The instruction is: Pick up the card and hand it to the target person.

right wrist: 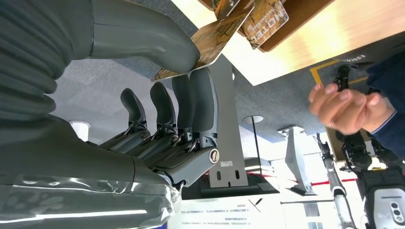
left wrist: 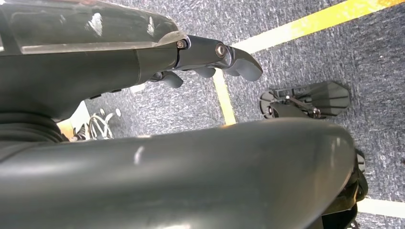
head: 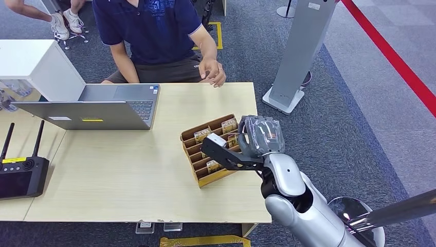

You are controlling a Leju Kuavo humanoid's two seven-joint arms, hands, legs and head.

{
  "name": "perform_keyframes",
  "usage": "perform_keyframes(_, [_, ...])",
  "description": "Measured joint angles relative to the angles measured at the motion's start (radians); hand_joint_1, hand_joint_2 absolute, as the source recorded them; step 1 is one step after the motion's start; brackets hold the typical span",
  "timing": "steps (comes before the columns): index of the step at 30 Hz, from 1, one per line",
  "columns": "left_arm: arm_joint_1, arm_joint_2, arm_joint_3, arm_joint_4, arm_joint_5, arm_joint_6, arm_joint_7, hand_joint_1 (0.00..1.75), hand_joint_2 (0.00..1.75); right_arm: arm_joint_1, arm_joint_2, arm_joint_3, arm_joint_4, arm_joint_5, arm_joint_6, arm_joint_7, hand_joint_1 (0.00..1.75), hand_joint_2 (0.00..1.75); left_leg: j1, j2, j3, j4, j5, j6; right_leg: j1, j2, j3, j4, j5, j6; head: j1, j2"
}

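right hand (right wrist: 157, 95) pinching a card (right wrist: 210, 38) over the box (head: 193, 154)
card's mostly hidden in the head view. left hand (left wrist: 210, 57) open, holding nothing, over grey carpet (left wrist: 296, 62). person (head: 154, 31) sits behind the wood table (head: 103, 175).

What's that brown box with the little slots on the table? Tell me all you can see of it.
The brown box looks like cardboard: a low open tray split by thin dividers into parallel slots. It lies flat and angled on the pale wooden table, near the right edge. Several brown printed cards stand in its slots. The robot's right hand hovers at its far right end, pinching one card between thumb and fingers.
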Motion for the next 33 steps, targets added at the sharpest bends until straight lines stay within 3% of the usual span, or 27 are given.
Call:
perform_keyframes(8, [-0.001, 0.0, -0.001, 0.0, -0.023, -0.002, 0.003, 0.0, 0.0, -0.058, 0.032, -0.005, 0.081, -0.033, -0.084, -0.085, 1.33, 1.75, 0.0, 0.0, -0.001, 0.0, 0.0, 0.0, 0.0, 0.0, 0.0, 0.0, 0.0, 0.0, 0.0, 0.0])
perform_keyframes(18, [-0.007, -0.001, -0.006, 0.0, -0.035, -0.003, 0.011, 0.0, 0.0, -0.241, 0.167, 0.013, 0.416, -0.081, -0.229, -0.178, 1.33, 1.75, 0.0, 0.0, -0.001, 0.0, 0.0, 0.0, 0.0, 0.0, 0.0, 0.001, 0.0, 0.0, 0.0, 0.0])
perform_keyframes(29, [-0.006, -0.001, -0.007, 0.0, -0.027, 0.0, 0.026, 0.0, 0.0, -0.336, 0.277, 0.03, 0.695, -0.1, -0.307, -0.229, 1.33, 1.75, 0.0, 0.0, -0.001, 0.0, 0.0, 0.0, 0.0, 0.0, -0.001, 0.001, 0.0, 0.0, 0.0, 0.0])
perform_keyframes(33, [-0.006, -0.001, -0.007, 0.0, -0.023, 0.001, 0.027, 0.0, 0.0, -0.345, 0.298, 0.037, 0.75, -0.098, -0.327, -0.231, 0.0, 1.75, 0.0, 0.0, -0.001, 0.0, 0.0, 0.0, 0.0, 0.0, -0.001, 0.001, 0.0, 0.0, 0.0, 0.0])
